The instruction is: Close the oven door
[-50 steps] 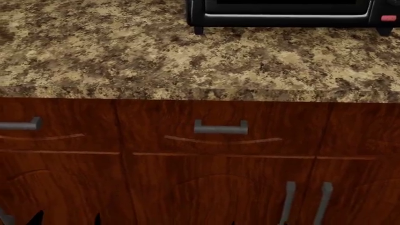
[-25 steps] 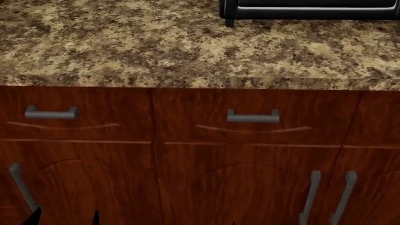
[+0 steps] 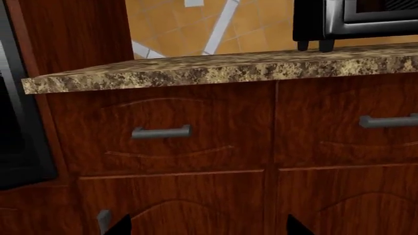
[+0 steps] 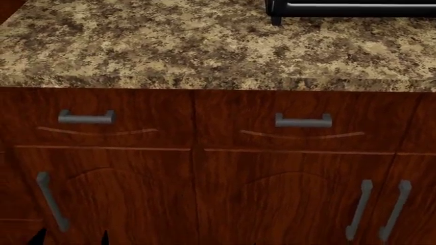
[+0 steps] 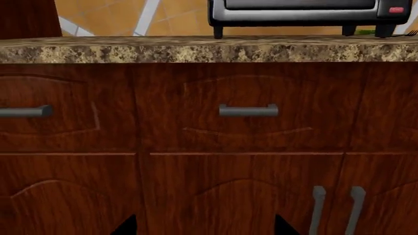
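Reddish wooden cabinet drawers (image 4: 204,122) fill the head view under a speckled granite countertop (image 4: 170,46); both pincers' openings cannot be told.

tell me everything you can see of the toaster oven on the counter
The small black toaster oven with silver trim stands upright on short black feet on the speckled brown granite countertop, toward its back. In the right wrist view its lower front shows: a silver strip under a dark window and a small red button at one corner. The top is cut off, so the whole door cannot be judged. The left wrist view shows a corner and two feet; the head view only its bottom edge. Nothing else touches it.
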